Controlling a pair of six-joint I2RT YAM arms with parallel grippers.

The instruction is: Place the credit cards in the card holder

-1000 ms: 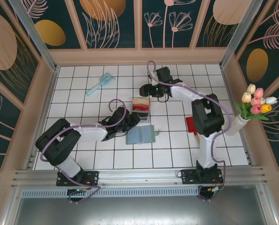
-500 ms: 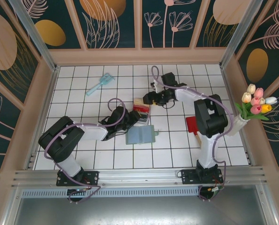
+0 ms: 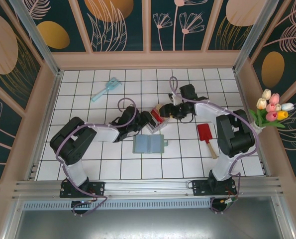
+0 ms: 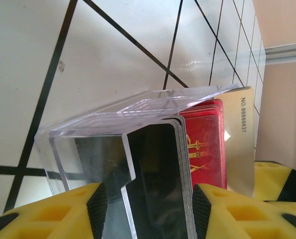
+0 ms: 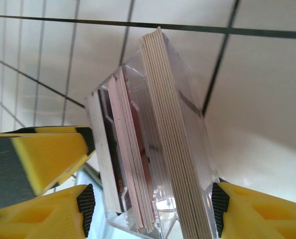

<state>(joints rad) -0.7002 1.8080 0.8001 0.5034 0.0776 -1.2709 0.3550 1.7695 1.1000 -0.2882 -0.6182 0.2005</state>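
1. White tiles with dark grid lines cover the surface (image 3: 83, 149), which is walled in by dark panels painted with flowers
2. From the top camera, both arms reach toward the middle of the surface and meet at a clear plastic box (image 3: 154, 124), which sits tilted rather than flat
3. Left pincer (image 4: 148, 211): its yellow fingers are pressed onto the clear plastic box from either side, with the dark pads against the walls
4. The credit cards (image 4: 207, 144) stand on edge inside that box: a black one nearest the left wrist camera, red ones with gold marks behind it, and a pale one printed with a number on the outside
5. Right pincer (image 5: 152, 209): its fingers straddle the box and the packed card edges. One pad lies against the stack. The other looks just off it, so I cannot tell whether it is pinching or merely spread around it
6. The card holder (image 3: 148, 144) lies flat on the surface just beside the box, on the side toward the arm bases, and neither pincer touches it
7. A red-headed tool with a wooden handle (image 3: 206, 135) lies to the right of the card holder, and a light blue tool (image 3: 106, 89) lies far back on the left
8. Tulips in a white vase (image 3: 269, 112) stand at the right wall
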